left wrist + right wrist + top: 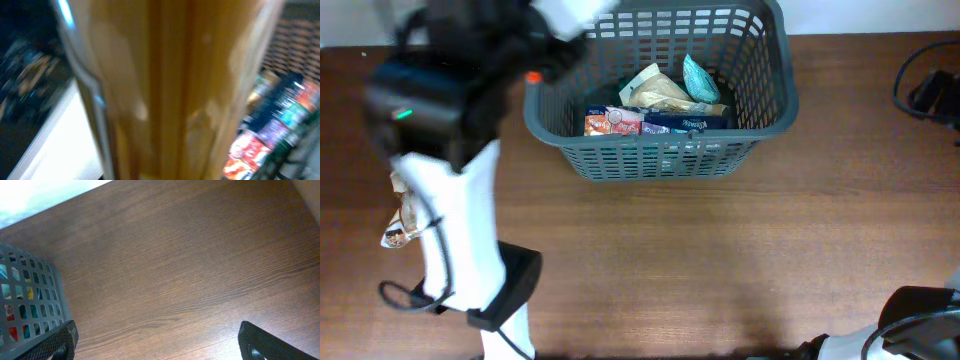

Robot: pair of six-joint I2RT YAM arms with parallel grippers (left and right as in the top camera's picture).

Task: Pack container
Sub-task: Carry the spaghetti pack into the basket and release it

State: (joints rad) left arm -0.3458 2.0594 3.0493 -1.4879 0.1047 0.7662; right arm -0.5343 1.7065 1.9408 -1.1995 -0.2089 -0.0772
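The dark grey slotted container [660, 152] stands at the back of the table. It holds an orange-and-white box [612, 122], a blue packet [685, 122], a tan bag [660, 92] and a teal packet [700, 78]. My left arm reaches to its far left corner, with the gripper [565, 20] blurred at the top edge. In the left wrist view a tan packet in clear wrap [170, 90] fills the frame and hides the fingers; the container's packets [270, 120] show to the right. My right gripper [157, 347] is open and empty above bare table, beside the container's wall [30, 300].
One loose packet [400, 225] lies on the table at the far left, beside my left arm's base. Black cables [930, 90] sit at the right edge. My right arm [920, 320] is at the bottom right corner.
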